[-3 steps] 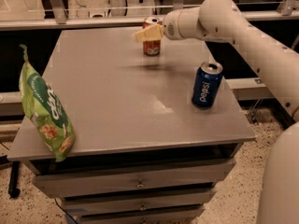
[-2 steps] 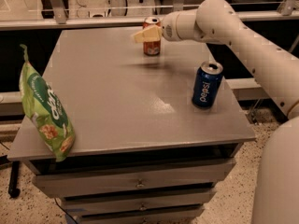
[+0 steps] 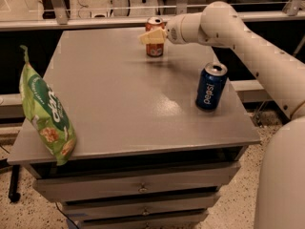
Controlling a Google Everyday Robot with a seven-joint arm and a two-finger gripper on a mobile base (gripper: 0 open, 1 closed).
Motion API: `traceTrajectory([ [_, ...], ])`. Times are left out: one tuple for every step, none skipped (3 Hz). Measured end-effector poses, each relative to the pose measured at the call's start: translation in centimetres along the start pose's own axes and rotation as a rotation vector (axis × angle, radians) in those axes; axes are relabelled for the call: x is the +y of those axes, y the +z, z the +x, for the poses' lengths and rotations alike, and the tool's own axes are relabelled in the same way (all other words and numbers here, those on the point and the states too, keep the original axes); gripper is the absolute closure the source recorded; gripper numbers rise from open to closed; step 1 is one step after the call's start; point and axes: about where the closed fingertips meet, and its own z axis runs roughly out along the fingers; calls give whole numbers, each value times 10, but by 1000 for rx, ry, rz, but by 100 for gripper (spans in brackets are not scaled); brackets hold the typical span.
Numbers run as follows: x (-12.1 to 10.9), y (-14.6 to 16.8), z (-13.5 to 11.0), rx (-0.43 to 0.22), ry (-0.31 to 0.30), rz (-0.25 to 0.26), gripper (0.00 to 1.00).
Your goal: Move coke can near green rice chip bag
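Observation:
The coke can [image 3: 155, 49], red-orange with a silver top, stands upright near the far edge of the grey table [image 3: 124, 94]. My gripper [image 3: 151, 36] reaches in from the right and sits at the can's upper half, its cream tip crossing the front of the can. The green rice chip bag [image 3: 46, 113] lies along the table's left edge near the front corner, far from the can.
A blue Pepsi can [image 3: 210, 87] stands upright on the right side of the table, below my white arm [image 3: 238, 37]. Drawers sit under the tabletop. A rail and chair legs lie behind the table.
The gripper stays at the coke can, which stands in the same spot. The arm has shifted only slightly.

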Motion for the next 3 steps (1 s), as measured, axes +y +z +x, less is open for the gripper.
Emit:
traceTrajectory([
  [2,1,4,-2,2,-5,39],
  [11,-6,3,-9,-5,-19,63],
  [27,-19,-6,-30,-11,-61,86],
])
